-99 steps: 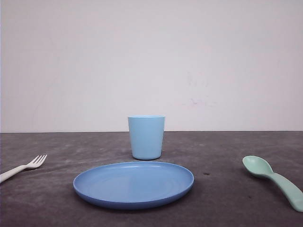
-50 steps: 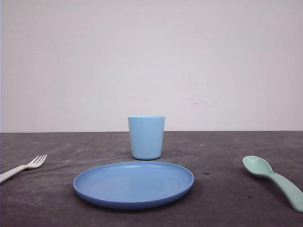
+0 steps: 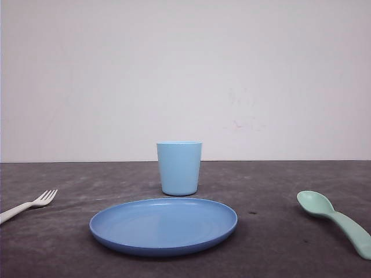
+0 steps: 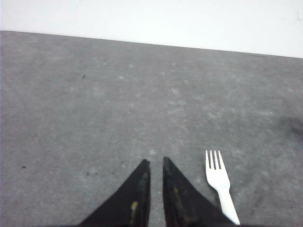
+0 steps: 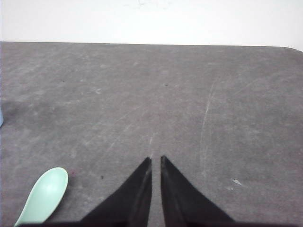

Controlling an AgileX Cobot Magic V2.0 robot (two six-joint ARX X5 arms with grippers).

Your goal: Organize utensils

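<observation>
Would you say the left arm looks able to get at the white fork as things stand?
Probably yes. In the left wrist view the fork lies flat on bare table just beside the left gripper, nothing between them. The jaws look nearly closed and would need to open first.

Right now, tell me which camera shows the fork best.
The left wrist view: the white fork lies close beside the left fingers, its four tines distinct. The front view catches it small at the table's left edge, handle cut off.

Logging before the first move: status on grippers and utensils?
Left gripper and right gripper nearly shut, empty. Fork left of plate, spoon right, both untouched. Cup behind plate, nothing blocking.
</observation>
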